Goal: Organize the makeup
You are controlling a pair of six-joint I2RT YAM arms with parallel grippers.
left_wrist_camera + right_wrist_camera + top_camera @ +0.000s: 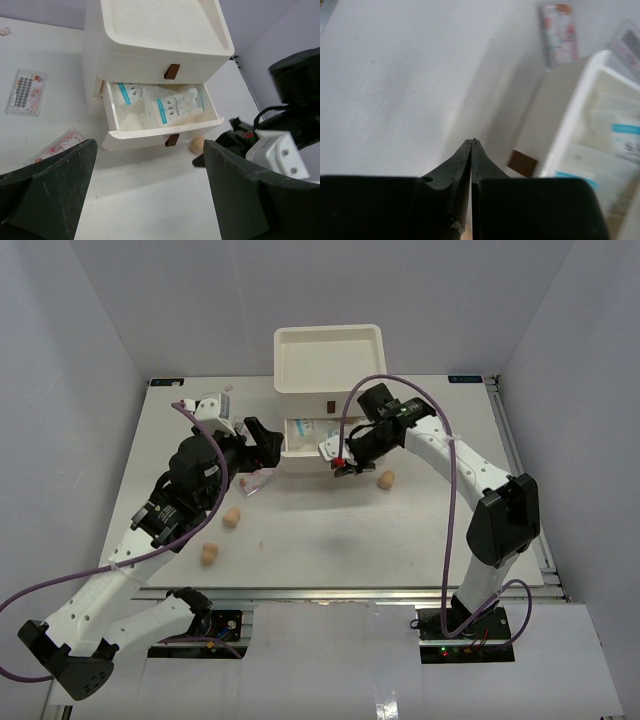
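Note:
The white drawer box (pixel 327 332) has its lower drawer (pixel 150 136) pulled out, with white-blue sachets (pixel 172 107) lying in it. My left gripper (pixel 266 444) is open and empty, hovering just left of the drawer; in the left wrist view (pixel 150 200) the open drawer and bare table show between its fingers. My right gripper (pixel 338 462) is shut on nothing, its tip (pixel 472 143) close in front of the drawer's brown handle (pixel 522 163). Three tan sponges lie on the table: one (pixel 386 480) right of the drawer, two (pixel 231 519) (pixel 209 555) at front left. No white bottles show.
A clear packet with pink contents (pixel 27 91) lies left of the box, and another (pixel 60 145) lies nearer my left finger, also in the top view (pixel 258 482). Grey walls close in the table (pixel 330 540) on three sides.

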